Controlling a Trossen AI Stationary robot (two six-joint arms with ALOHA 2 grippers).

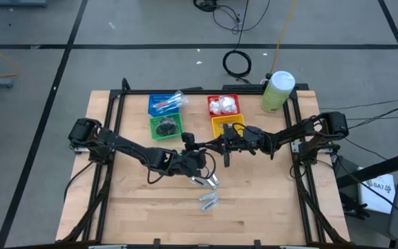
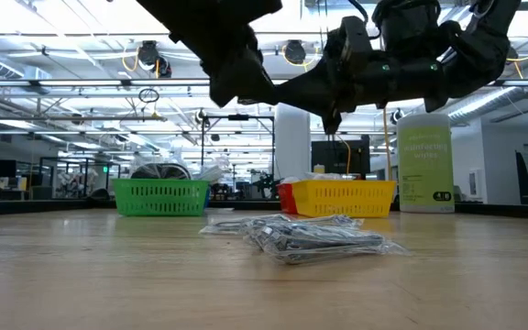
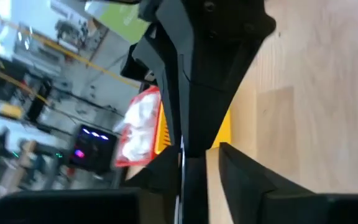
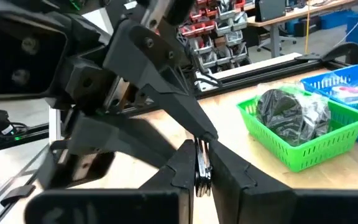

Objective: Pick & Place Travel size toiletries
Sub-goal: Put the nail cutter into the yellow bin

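The wooden surface (image 1: pixel 144 214) fills the lower middle of the high view. The left arm (image 1: pixel 116 144) and the right arm (image 1: pixel 289 135) reach in from the two sides and meet above the middle of the surface, in front of the baskets.

A pale-green canister (image 1: pixel 277 91) with a white lid stands at the far right corner.

Four baskets stand in two pairs at the far side. The blue basket (image 1: pixel 163 102) holds toothbrushes (image 1: pixel 173 102) in clear wrap, and the green basket (image 4: pixel 297 146) in front of it holds dark discs (image 4: pixel 284 109). The red basket (image 1: pixel 224 97) holds white packets (image 1: pixel 223 106). The yellow basket (image 1: pixel 221 123) is in front of the red one, partly under the right arm.

The right end effector (image 4: pixel 201 158) is raised above the surface. Its fingers are pressed together and pinch a thin silver nail clipper, which shows only by its edge.

The left end effector (image 1: pixel 204 153) is directly against the right one, and its tips come down to the same nail clipper. Its fingers are slightly spread.

More silver nail clippers lie on the surface in a loose pile, near the two end effectors and on the front side of them.
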